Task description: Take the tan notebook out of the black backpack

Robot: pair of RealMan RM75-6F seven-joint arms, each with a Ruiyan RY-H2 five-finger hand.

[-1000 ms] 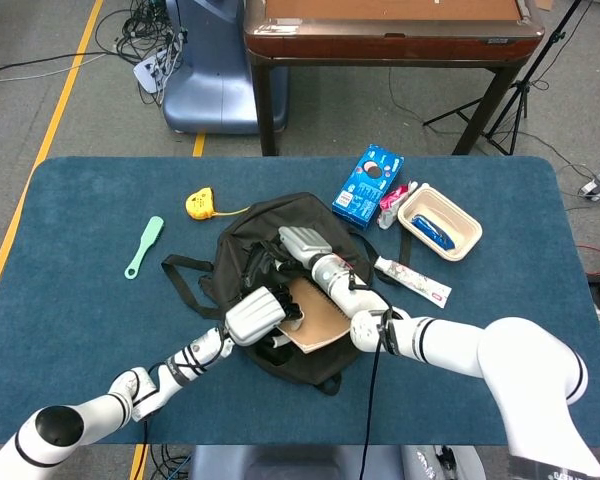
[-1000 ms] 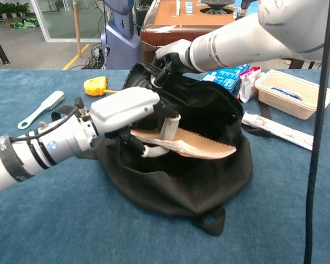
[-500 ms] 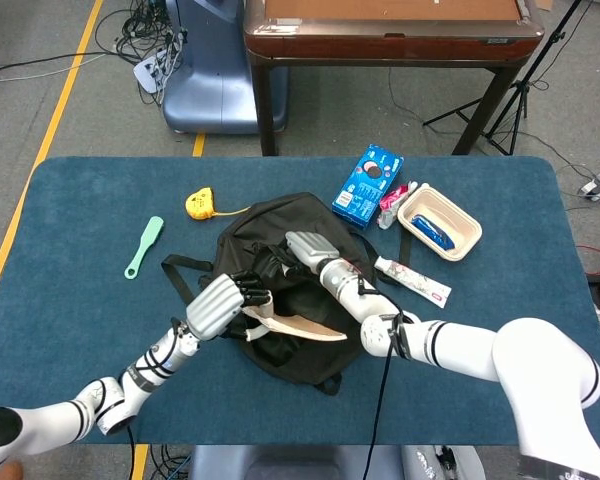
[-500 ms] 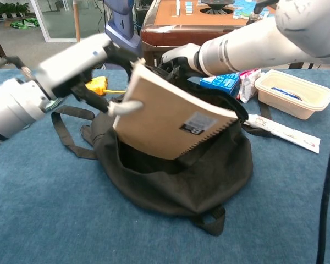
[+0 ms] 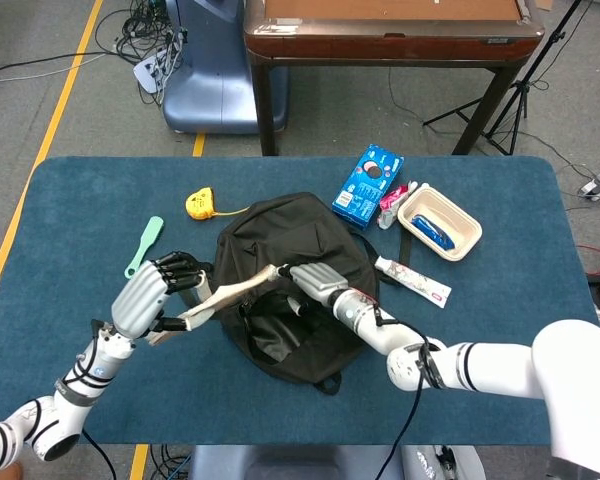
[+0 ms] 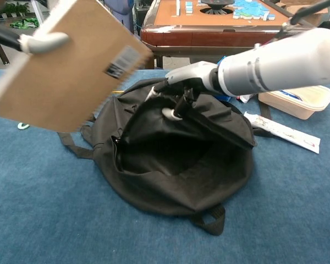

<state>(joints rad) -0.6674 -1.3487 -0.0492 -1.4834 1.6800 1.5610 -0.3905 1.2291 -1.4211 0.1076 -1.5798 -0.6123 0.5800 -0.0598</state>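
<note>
The black backpack [image 5: 300, 228] lies mid-table with its mouth gaping open [image 6: 165, 151]. My left hand [image 5: 150, 298] holds the tan notebook [image 5: 235, 291] in the air, out of the bag and over the table to its left. In the chest view the notebook [image 6: 66, 63] fills the upper left, cover and barcode label facing the camera, with one of my left fingers [image 6: 44, 42] hooked over its top edge. My right hand [image 5: 318, 282] grips the bag's upper flap [image 6: 209, 118] and holds it up; the chest view shows this hand [image 6: 186, 78] at the rim.
A green brush [image 5: 144, 246] and a yellow tape measure [image 5: 200, 204] lie left of the bag. A blue box [image 5: 368, 182], a beige tray [image 5: 462, 235] and a white tube [image 5: 412, 279] sit to its right. A wooden table [image 5: 390, 25] stands beyond the far edge.
My left hand has drawn the notebook up out of the backpack and swung it left, clear of the bag. My right hand has shifted a little while keeping hold of the flap.
</note>
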